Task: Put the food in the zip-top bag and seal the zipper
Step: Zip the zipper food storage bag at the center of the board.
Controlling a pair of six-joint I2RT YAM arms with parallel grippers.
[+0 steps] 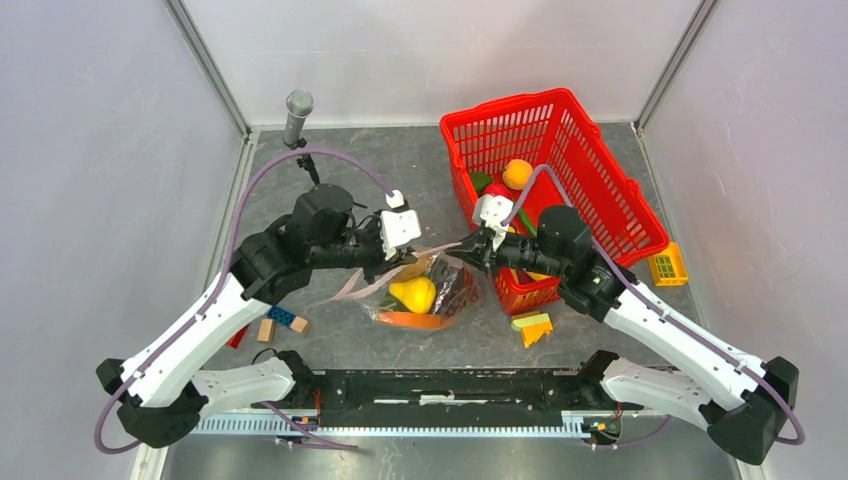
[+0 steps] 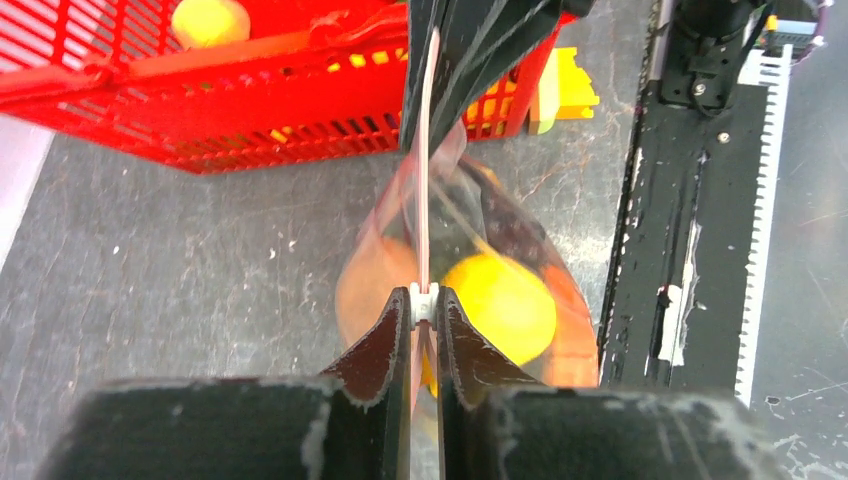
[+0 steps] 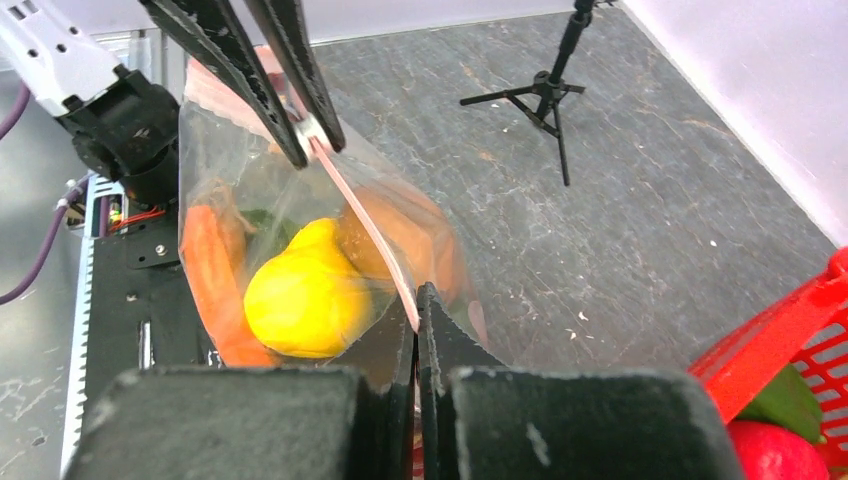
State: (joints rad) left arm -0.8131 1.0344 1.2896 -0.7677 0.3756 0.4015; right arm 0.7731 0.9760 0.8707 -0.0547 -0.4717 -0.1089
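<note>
**Both jaws clenched on the zipper, bag strung between them**

The table (image 1: 400, 170) is dark grey stone-look. The red basket (image 1: 600, 160) stands toward its far right corner, holding an orange (image 1: 517, 173) plus red and green pieces.

The bag (image 1: 462, 300) is at mid-table, toward the near edge, just left of the basket's near corner. Its mouth edge is up and stretched between my two arms. Through the clear plastic I see a yellow pear (image 1: 413, 294), a carrot (image 1: 410, 320) below it, and a dark piece (image 1: 455, 285) beside them.

The zipper (image 2: 425, 200) runs as one thin pink line from one arm to the other. My left jaws are clamped on its white slider and my right jaws on its right end. I cannot tell whether it is pressed closed along its whole length.

A microphone (image 1: 298, 105) stands at the far left corner. Yellow and green blocks (image 1: 532, 327) lie just on the near side of the basket. Another yellow block (image 1: 667, 268) lies at the right edge. Blue and tan blocks (image 1: 282, 320) lie by my left arm.
</note>
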